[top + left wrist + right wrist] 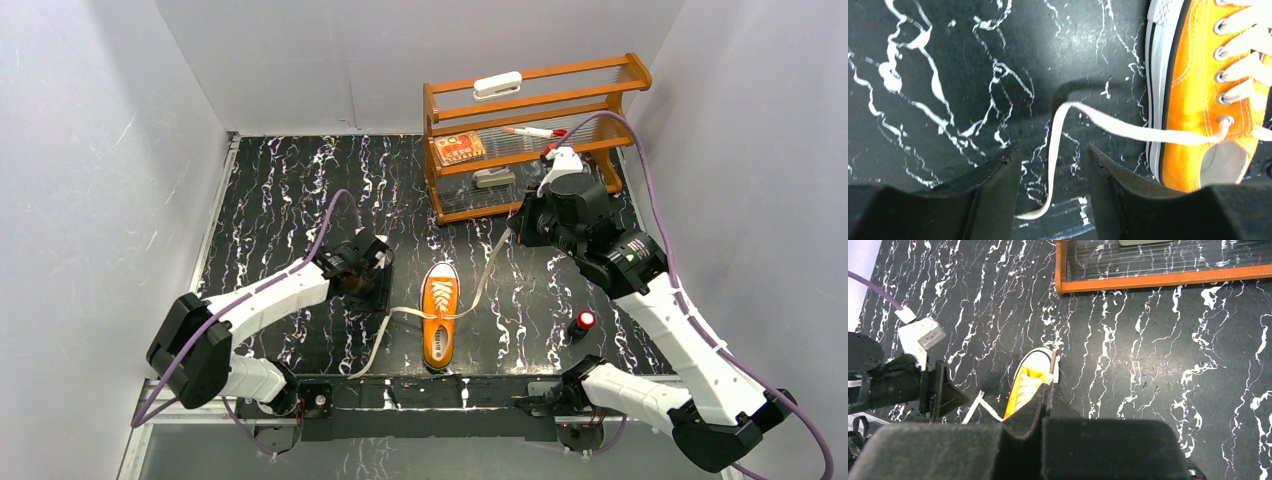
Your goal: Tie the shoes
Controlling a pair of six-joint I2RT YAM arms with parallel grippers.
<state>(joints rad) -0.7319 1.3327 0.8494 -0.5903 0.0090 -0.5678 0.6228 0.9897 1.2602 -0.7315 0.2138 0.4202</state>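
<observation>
Top external: little orange sneaker (439, 315), white sole and toe cap, parked by the near edge of the table (280, 200), toe pointing far. Then left gripper (1053, 148) half open around one loose white lace (1108, 125), no grip. And right gripper (1049, 390) clenched on the other lace (487, 270).

A wooden shelf (431, 140) stands back right on the marbled table (280, 190), holding a white block (497, 85), a pen (533, 131) and an orange box (460, 149). A red knob (584, 321) sits nearer.
</observation>
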